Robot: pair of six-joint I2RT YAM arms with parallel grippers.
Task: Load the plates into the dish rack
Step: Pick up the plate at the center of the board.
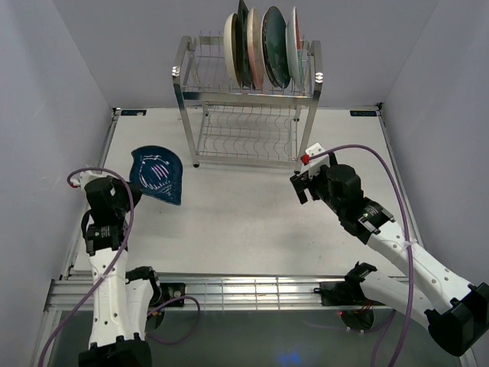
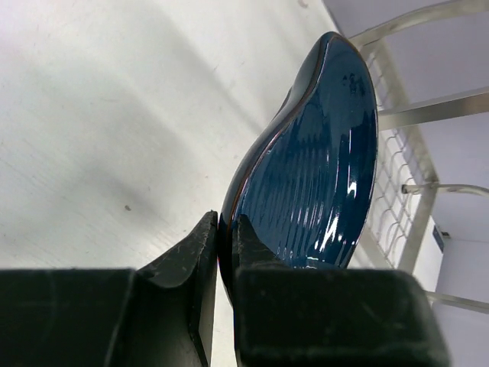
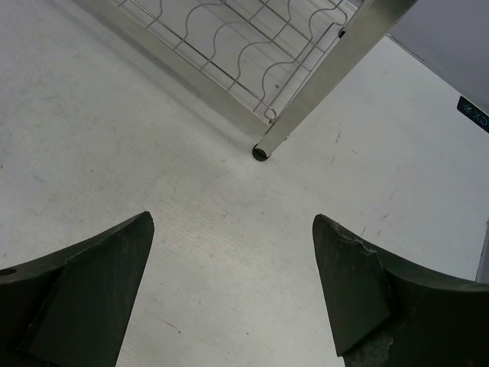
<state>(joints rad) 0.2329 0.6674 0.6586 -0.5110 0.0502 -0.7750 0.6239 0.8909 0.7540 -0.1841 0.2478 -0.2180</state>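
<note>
At the far edge of the table (image 1: 252, 229), about midway along it, stands the dish rack (image 1: 248, 115), its four legs on the white surface. A row of plates (image 1: 263, 46) stands on edge in the slots of the upper tier, bunched toward the rack's right half. The lower shelf (image 1: 244, 138) looks bare.

Near the left edge of the table, well apart from the rack, the dark blue plate (image 1: 157, 174) is held clear of the surface and tilted up. The left gripper (image 2: 224, 233) is pinched nearly closed on the plate's near rim, one finger on each face.

The step in hand appears to be carrying this plate to the rack. The next move calls for swinging it toward the far edge, turning it upright and lining it up with a free slot, most likely on the left part of the upper tier, then lowering it before letting go.

The rack's left post and top rail lie along that path, and the plates already loaded leave little room on the right. The right gripper (image 3: 233, 222) hovers well above the table with its jaws spread wide and nothing between them, just in front of the rack's near right leg (image 3: 263, 149), clear of the left arm's route.
</note>
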